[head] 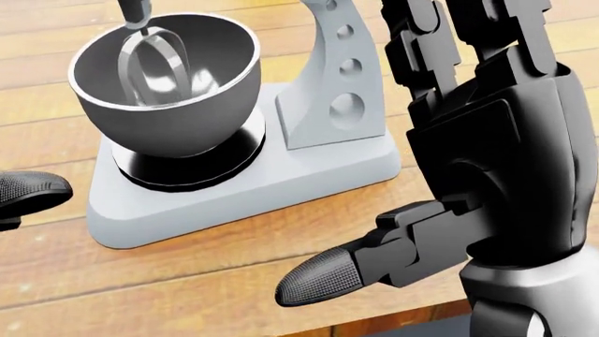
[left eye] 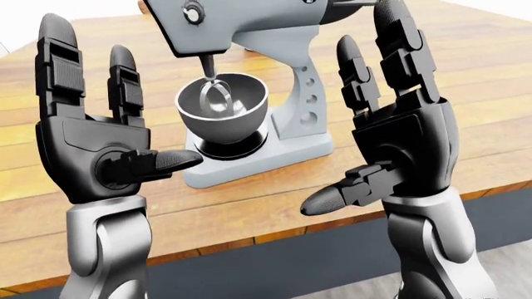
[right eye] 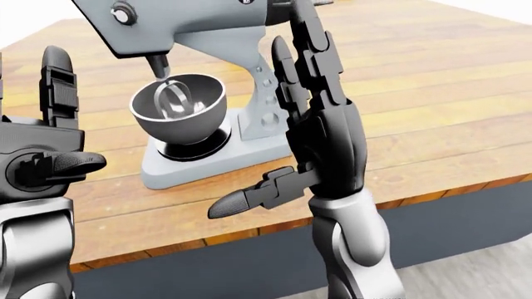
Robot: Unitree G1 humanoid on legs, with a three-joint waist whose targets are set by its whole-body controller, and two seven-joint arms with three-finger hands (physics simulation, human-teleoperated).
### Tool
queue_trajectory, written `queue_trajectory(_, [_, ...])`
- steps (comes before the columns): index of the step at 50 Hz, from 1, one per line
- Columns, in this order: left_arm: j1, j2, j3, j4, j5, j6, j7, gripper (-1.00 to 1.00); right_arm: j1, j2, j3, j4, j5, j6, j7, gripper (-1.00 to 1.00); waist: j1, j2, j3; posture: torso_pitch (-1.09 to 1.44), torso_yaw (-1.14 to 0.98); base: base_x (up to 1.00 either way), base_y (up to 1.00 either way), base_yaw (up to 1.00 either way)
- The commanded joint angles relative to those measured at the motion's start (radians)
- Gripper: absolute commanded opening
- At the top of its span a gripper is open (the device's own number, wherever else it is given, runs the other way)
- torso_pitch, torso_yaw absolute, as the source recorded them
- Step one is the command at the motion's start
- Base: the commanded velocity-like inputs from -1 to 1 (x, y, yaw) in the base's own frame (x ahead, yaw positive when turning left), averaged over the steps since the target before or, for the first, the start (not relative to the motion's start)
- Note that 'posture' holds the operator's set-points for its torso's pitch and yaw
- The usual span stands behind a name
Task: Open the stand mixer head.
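Two hands up by the stand mixer point(left eye: 249, 93)

Left hand point(left eye: 91, 146) and right hand point(left eye: 399, 137) have fingers spread apart; the whisk point(left eye: 216, 96) hangs in the bowl point(left eye: 222, 112) on the bench point(left eye: 466, 81).

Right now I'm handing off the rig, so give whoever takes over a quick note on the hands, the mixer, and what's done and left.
Left hand: open, raised at the left-eye view's left, touching nothing.
Right hand: open, fingers upright, raised right of the mixer; contact with it cannot be told.
Stand mixer: on the wooden table between the hands; head looks still lowered, beater inside the bowl.
Done: hands raised beside it.
Left: lift the head open.
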Motion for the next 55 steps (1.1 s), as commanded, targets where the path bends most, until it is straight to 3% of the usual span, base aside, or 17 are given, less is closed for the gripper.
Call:
queue_trajectory(1, [-0.020,0.009,0.014,-0.020,0.006,-0.028,0.000,1.00,-0.018,0.002,0.004,-0.027,0.004,-0.023,0.003,1.00,0.001,-0.003,-0.025,-0.02,0.00,0.00,0.00,0.00])
queue_trajectory(16, [-0.019,0.015,0.020,-0.021,-0.005,-0.035,0.007,1.00,-0.017,0.006,0.012,-0.031,0.000,-0.016,0.005,1.00,-0.004,0.001,-0.119,-0.17,0.00,0.00,0.00,0.00])
queue_trajectory(32, [-0.018,0.016,0.019,-0.024,0.000,-0.034,0.004,1.00,-0.010,0.008,0.008,-0.031,0.008,-0.023,0.002,1.00,0.001,0.005,-0.257,-0.33,0.00,0.00,0.00,0.00])
queue_trajectory(39, [-0.018,0.018,0.019,-0.033,0.000,-0.030,0.005,1.00,-0.008,0.006,0.008,-0.037,0.010,-0.022,0.000,1.00,0.007,0.002,-0.303,-0.40,0.00,0.00,0.00,0.00])
queue_trajectory(44, [-0.020,0.016,0.021,-0.035,0.002,-0.037,0.011,1.00,-0.005,0.005,0.005,-0.039,0.013,-0.023,0.000,1.00,0.011,0.001,-0.321,-0.42,0.00,0.00,0.00,0.00])
queue_trajectory(55, [-0.023,0.021,0.025,-0.042,-0.004,-0.033,0.016,1.00,-0.012,0.001,0.002,-0.042,0.017,-0.015,-0.005,1.00,0.016,0.000,-0.324,-0.42,0.00,0.00,0.00,0.00])
